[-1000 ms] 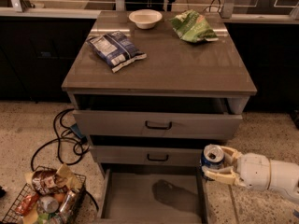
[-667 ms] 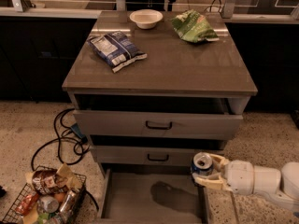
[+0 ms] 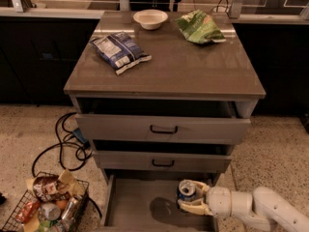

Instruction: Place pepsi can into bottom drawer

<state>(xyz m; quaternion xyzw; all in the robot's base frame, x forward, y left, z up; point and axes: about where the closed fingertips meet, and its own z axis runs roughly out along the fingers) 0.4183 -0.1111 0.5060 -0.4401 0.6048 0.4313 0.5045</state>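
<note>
The end effector [image 3: 189, 199] sits at the lower right of the camera view, at the tip of a white arm [image 3: 251, 207] that enters from the bottom right corner. Its two fingers are closed around the pepsi can [image 3: 186, 189], one finger on the can's upper right side and the other below it. The can's silver top faces upward. The can is held inside the outline of the open bottom drawer [image 3: 133, 202], over the right part of the drawer's grey floor. Whether the can touches that floor cannot be determined. A dark shadow [image 3: 164, 210] lies on the drawer floor just to the left of and below the end effector. The middle drawer [image 3: 161, 162] is directly above the end effector, and the top drawer [image 3: 162, 128] is above that. Each has a black handle and is pulled out slightly. The desk [image 3: 183, 66] surface lies well above the end effector. It carries a blue-white snack bag [image 3: 119, 51] up and to the left, a white bowl [image 3: 150, 19] farther up, and a green bag [image 3: 199, 27] almost straight up. On the ground far to the left of the end effector stands a wire basket [image 3: 10, 222] filled with packaged items. Black cables [image 3: 63, 139] lie above the basket.
</note>
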